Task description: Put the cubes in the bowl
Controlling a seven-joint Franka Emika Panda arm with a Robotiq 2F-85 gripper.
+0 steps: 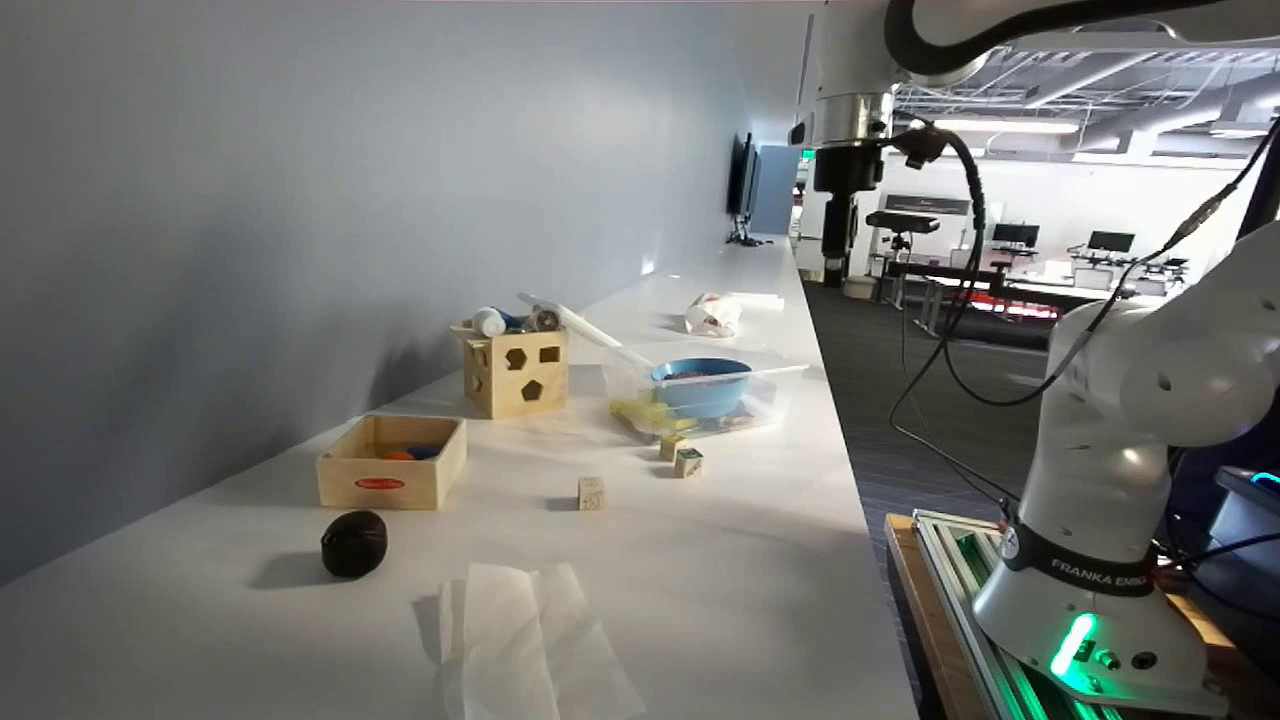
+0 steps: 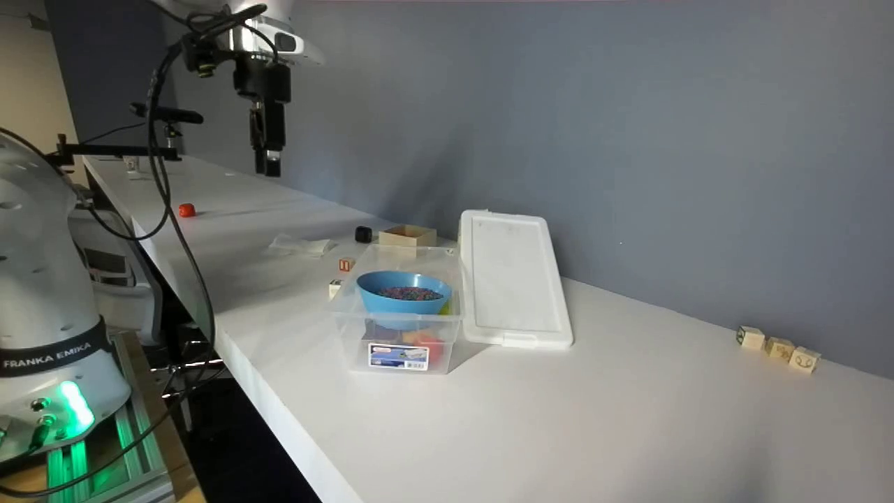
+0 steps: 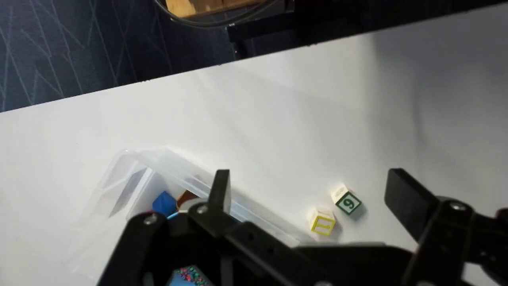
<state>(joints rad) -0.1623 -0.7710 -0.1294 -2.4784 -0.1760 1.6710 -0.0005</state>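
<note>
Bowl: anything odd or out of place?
Yes: the bowl sits inside the clear bin, not directly on the table, and already holds small multicoloured bits, odd when the cubes are meant to go in. A white lid leans aslant beside the bin.

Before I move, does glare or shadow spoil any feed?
In the wrist view, shadow dims the table at right, yet the green-framed cube is legible; in both exterior views, the green base light glares, away from the bowl.
</note>
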